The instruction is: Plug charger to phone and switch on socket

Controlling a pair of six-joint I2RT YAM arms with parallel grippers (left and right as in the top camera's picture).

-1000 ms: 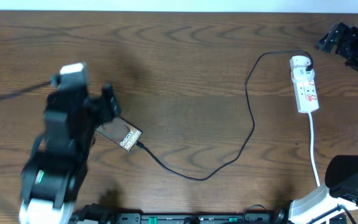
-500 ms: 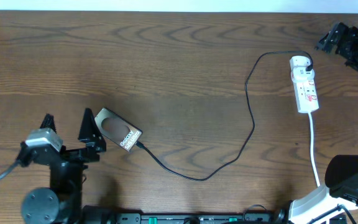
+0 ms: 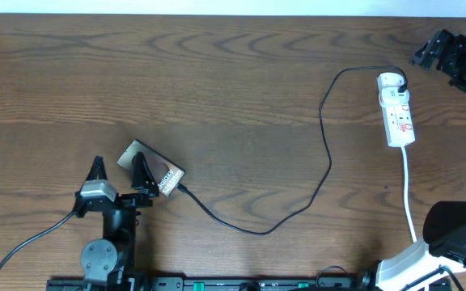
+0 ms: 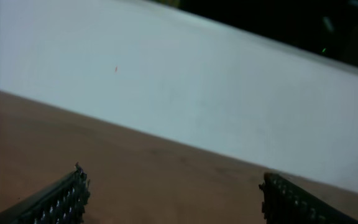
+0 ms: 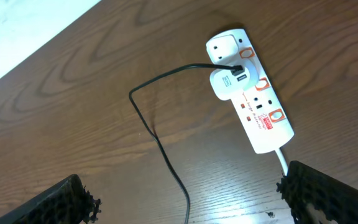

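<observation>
Two pincers of mine gape wide and empty, left pincer (image 3: 118, 170) at the phone (image 3: 158, 173), right pincer (image 5: 188, 198) near the socket (image 3: 396, 109) on the bench's (image 3: 241, 81) right side: a light, rigid strip, likely to skid, best pressed from above, not gripped.

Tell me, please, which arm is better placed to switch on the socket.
Right. The right gripper, open, hovers near the socket, seen in its wrist view; the left gripper is by the phone, far off.
</observation>
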